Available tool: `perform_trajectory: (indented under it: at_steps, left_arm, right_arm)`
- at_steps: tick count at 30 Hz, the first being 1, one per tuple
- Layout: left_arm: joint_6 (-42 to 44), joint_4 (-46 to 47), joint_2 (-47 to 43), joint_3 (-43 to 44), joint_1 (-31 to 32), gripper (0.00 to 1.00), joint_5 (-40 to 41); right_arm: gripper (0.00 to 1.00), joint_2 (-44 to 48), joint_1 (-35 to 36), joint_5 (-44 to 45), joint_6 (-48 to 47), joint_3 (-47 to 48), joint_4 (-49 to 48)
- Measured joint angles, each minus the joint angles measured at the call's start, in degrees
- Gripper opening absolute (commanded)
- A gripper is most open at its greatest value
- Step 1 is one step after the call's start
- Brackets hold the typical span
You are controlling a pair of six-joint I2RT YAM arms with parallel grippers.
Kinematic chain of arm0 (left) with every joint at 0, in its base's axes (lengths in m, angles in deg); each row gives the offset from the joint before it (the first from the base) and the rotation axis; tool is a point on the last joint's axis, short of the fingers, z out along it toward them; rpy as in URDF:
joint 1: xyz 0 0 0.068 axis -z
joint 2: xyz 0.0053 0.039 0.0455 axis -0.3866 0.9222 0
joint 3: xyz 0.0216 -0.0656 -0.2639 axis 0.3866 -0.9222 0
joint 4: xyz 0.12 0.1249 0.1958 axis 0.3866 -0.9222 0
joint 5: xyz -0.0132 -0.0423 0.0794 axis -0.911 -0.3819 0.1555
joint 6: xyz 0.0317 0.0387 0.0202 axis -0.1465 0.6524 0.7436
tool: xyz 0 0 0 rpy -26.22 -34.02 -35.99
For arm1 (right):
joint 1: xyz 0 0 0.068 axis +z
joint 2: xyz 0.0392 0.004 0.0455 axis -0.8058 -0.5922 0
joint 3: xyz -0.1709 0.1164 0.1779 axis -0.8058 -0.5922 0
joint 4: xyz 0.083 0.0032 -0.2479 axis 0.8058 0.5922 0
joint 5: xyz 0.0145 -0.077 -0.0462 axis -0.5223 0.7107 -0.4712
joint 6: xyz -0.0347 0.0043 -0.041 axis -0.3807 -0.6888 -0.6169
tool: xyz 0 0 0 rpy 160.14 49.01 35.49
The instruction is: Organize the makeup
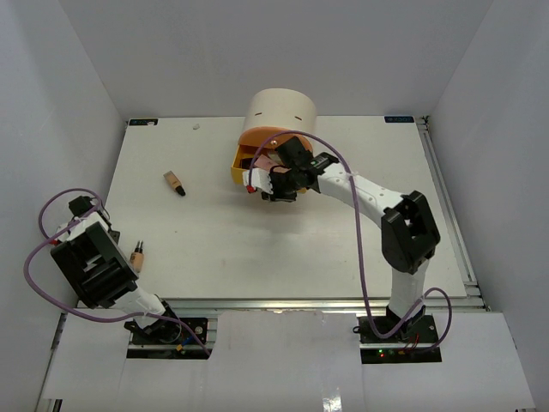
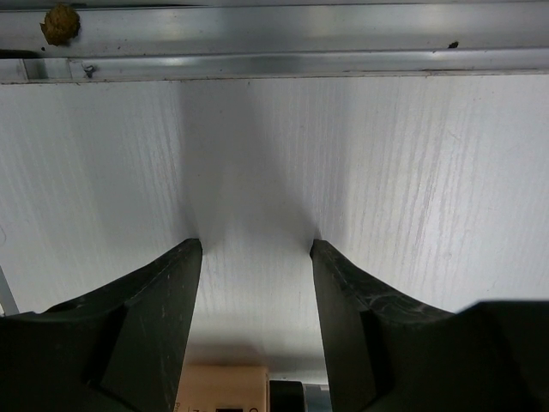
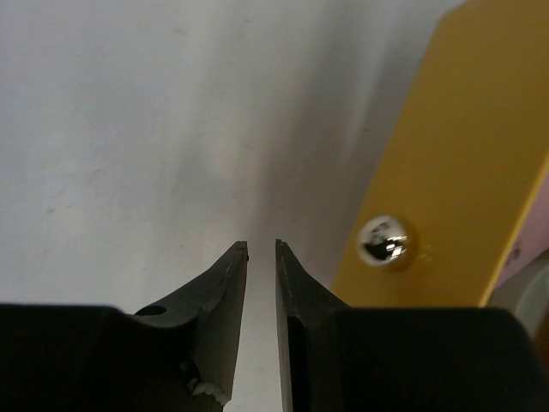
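Poised with right jaws almost closed and empty at the drawer (image 1: 240, 165) knob (image 3: 387, 243), left jaws wide apart and empty at the near-left corner beside the near bottle (image 1: 137, 254), far bottle (image 1: 175, 182) lying slantwise, cap nearward, on the tabletop (image 1: 257, 249) between both arms.

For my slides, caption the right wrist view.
Right tool, almost closed, beside the yellow drawer front and its chrome knob.

The counter (image 1: 343, 249) is plain white. On it the drum (image 1: 281, 110) is cream over an orange band (image 1: 256, 136), and its yellow drawer (image 3: 446, 163) carries a shiny silver knob (image 3: 386, 242). The far bottle (image 1: 174, 182) and the near bottle (image 1: 137, 254) are tan with dark caps. The left hand (image 2: 256, 249) and the right hand (image 3: 262, 249) are black, and the cables (image 1: 358, 249) are purple.
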Motion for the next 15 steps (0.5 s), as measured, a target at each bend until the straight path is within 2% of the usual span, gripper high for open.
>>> perform_trajectory:
  at_steps: [3, 7, 10, 15]
  left_arm:
    - [0.32, 0.16, 0.02, -0.02, -0.03, 0.66, -0.25]
    - [0.6, 0.22, 0.02, -0.02, -0.15, 0.66, -0.61]
    - [0.85, 0.3, 0.02, -0.02, -0.24, 0.66, -0.93]
    - [1.13, 0.38, 0.02, -0.02, -0.28, 0.66, -1.16]
  right_arm:
    - [0.28, -6.7, 0.34, 10.04, 5.29, 6.53, -3.78]
    - [0.37, -10.57, -0.81, 19.57, 10.88, 9.04, -10.19]
    - [0.45, -10.78, -2.3, 22.99, 12.78, 9.41, -12.86]
    - [0.54, -10.68, -3.23, 23.58, 13.34, 9.17, -14.81]
